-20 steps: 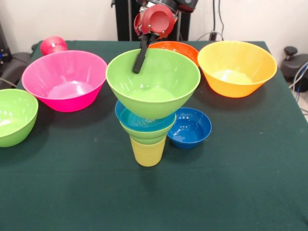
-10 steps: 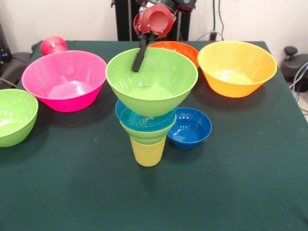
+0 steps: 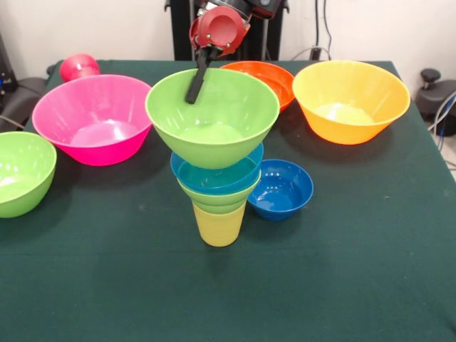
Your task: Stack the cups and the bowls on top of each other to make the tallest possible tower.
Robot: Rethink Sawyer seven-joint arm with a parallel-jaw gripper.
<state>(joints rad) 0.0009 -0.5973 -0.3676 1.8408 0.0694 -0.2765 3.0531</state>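
Note:
The tower stands mid-table: a pale yellow cup (image 3: 219, 225) at the base, a small lime bowl (image 3: 216, 198) in it, then a light blue bowl (image 3: 226, 175). A large lime green bowl (image 3: 212, 117) hangs over the blue one, offset to the left, its underside at the blue rim. My gripper (image 3: 194, 89) comes down from above and is shut on this bowl's far rim. One black finger (image 3: 197, 80) shows inside the bowl; the other is hidden behind the wall. The red cup (image 3: 78, 66) sits at the table's far left corner.
A big pink bowl (image 3: 96, 117) and another lime bowl (image 3: 21, 171) stand left of the tower. A dark blue bowl (image 3: 281, 189) sits close beside it on the right. An orange-red bowl (image 3: 269, 75) and a large yellow-orange bowl (image 3: 350, 100) stand behind it to the right.
My gripper has shifted left and slightly up, carrying the large lime green bowl with it, so the bowl now sits off-centre over the tower. The other bowls have not moved.

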